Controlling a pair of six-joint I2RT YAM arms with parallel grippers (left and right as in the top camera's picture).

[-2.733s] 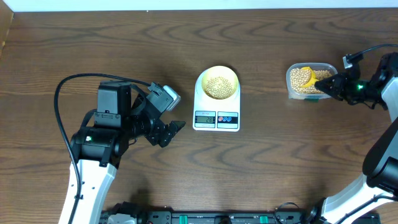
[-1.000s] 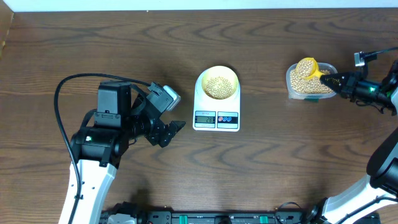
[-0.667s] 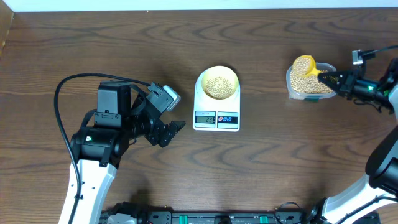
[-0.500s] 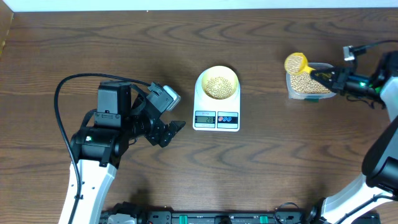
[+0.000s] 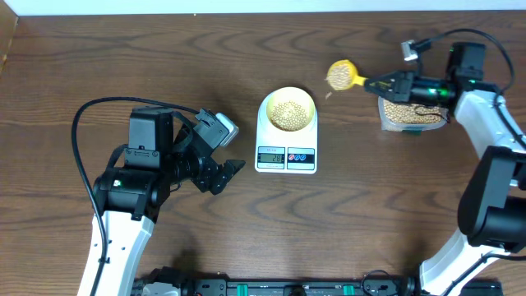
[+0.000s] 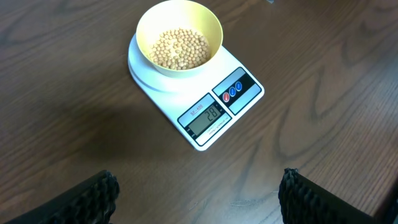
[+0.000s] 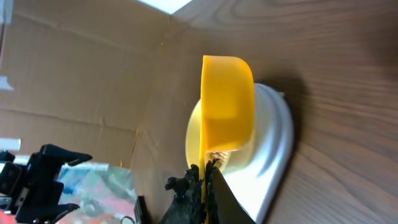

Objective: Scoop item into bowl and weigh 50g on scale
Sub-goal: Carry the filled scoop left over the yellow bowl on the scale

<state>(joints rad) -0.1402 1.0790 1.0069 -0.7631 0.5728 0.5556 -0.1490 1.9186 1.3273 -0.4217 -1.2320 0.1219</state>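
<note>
Wood table [image 5: 164, 66]: R fingers [image 5: 385, 83] pinch scoop [image 5: 339, 75] nr bowl [image 5: 289, 90].

"28" on scale [image 6: 177, 102] LCD [image 6: 206, 118]; tiny txt above illegible

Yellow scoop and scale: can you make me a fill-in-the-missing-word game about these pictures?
1. The small round pale yellow bowl of beige beans sits on top of the white digital kitchen ____.
2. The bright yellow plastic scoop is gripped by the ____ pincer.
3. The left pincer is wide ____ and holds nothing.
Missing words: scale, right, open.
</note>
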